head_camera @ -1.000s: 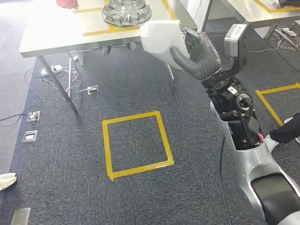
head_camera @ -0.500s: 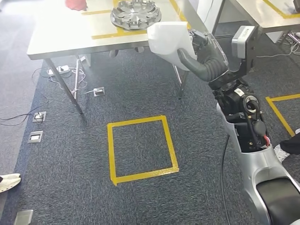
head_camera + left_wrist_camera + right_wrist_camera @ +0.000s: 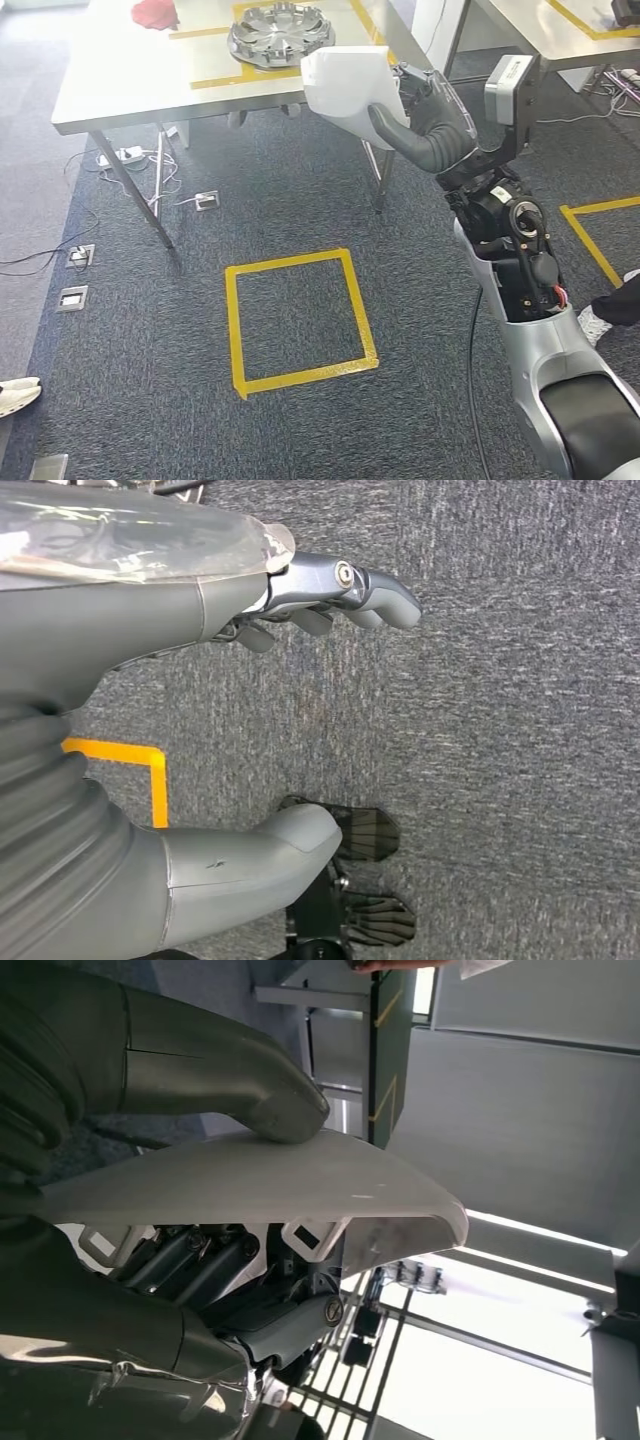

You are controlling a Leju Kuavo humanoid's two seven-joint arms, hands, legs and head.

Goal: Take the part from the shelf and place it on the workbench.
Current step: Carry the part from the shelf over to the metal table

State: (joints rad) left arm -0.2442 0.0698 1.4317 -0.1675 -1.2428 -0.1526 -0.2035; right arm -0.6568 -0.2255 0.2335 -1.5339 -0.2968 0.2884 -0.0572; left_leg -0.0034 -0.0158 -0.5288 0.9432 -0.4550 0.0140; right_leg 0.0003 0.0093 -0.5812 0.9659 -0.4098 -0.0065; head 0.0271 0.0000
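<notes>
Part (image 3: 343, 85): white moulded panel, judged light, stiff, smooth; best gripped at its edge. Right hand (image 3: 423, 125) is grasping it, thumb above and fingers (image 3: 204, 1255) beneath, just short of the desk (image 3: 113, 80). Wrist view is revealing that underside grip. Left hand (image 3: 226, 710) is hanging released.
</notes>
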